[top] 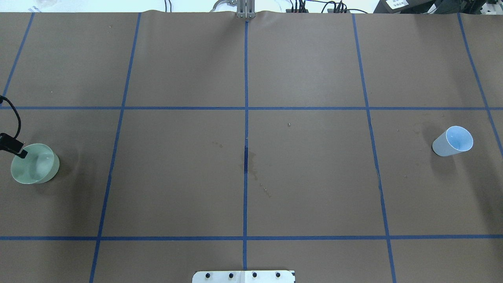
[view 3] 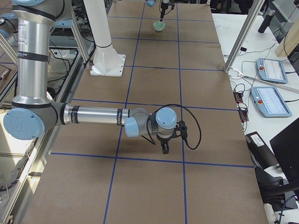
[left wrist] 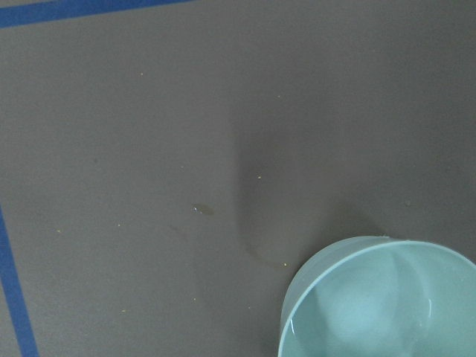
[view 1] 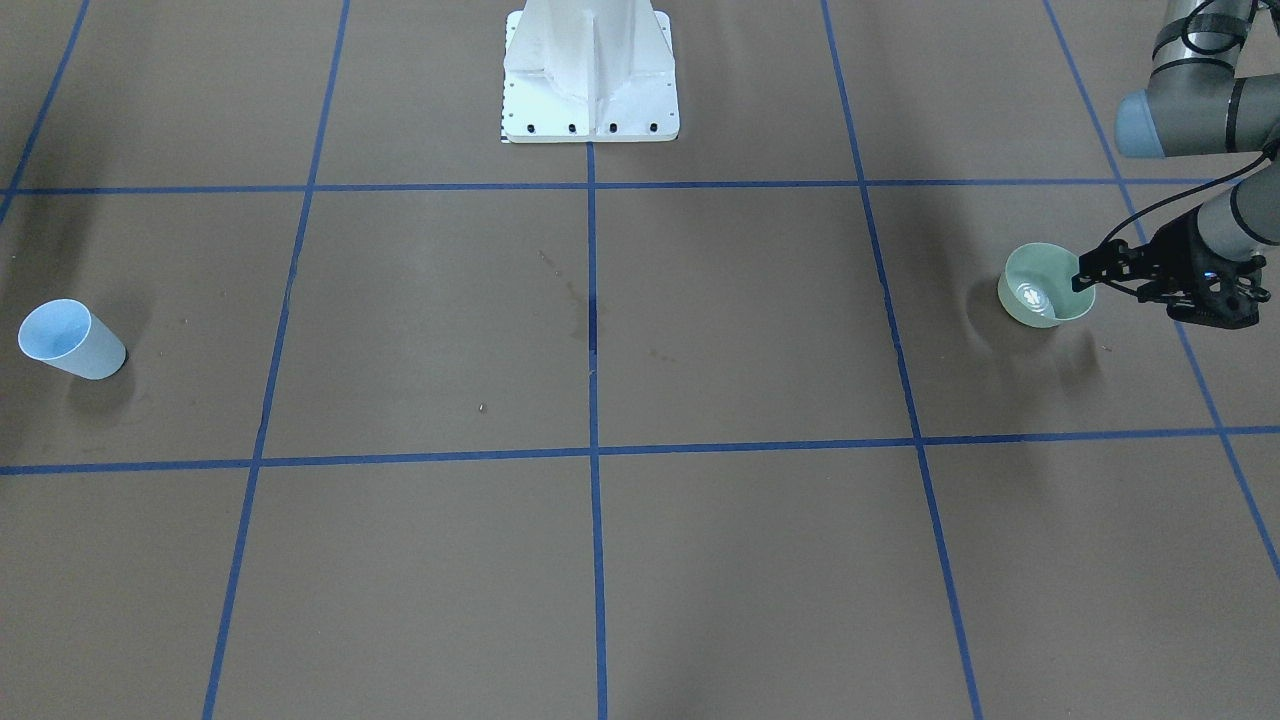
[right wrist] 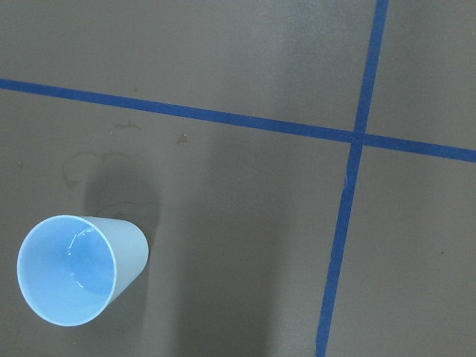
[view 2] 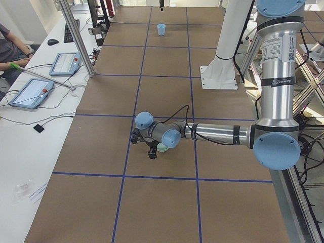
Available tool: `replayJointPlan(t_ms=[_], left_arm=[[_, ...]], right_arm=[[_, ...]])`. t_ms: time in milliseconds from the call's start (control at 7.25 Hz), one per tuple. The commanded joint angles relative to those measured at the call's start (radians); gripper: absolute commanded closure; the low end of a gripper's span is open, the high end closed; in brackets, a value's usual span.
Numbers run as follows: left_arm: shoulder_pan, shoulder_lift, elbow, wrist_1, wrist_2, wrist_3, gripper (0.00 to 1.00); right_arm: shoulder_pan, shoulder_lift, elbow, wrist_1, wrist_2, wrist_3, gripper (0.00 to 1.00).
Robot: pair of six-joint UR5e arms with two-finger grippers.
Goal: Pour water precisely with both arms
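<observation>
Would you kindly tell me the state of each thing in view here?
Green cup: upright, water glints inside.
Blue cup: upright, standing free, glints inside.
Left gripper: at green cup's rim; grip unclear.
Right gripper: above table; open.

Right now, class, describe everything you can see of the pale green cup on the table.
The pale green cup is short, wide and translucent, plastic by its look. It stands upright and open on the brown table, far out on the robot's left. A little water glints at its bottom. The left gripper sits at its rim; whether it pinches the wall is unclear. Nothing else touches it.
</observation>
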Motion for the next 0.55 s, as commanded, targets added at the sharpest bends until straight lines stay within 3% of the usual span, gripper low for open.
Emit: replayJointPlan(t_ms=[0,138,276,414], left_arm=[[0.031,-0.018,0.022,-0.001,-0.001,-0.002,0.33],[0.048,-0.018,0.035,-0.001,0.001,-0.002,0.75],[0.056,-0.021,0.035,-0.001,0.001,0.0,1.0],[0.056,-0.045,0.033,0.012,-0.004,-0.006,1.0]], right_arm=[[-0.004,0.0,-0.001,-0.001,0.01,0.007,0.0],[-0.004,0.0,-0.001,0.001,0.008,0.004,0.0],[-0.004,0.0,-0.001,0.002,0.008,0.004,0.0],[-0.004,0.001,-0.001,0.002,0.005,0.002,0.01]])
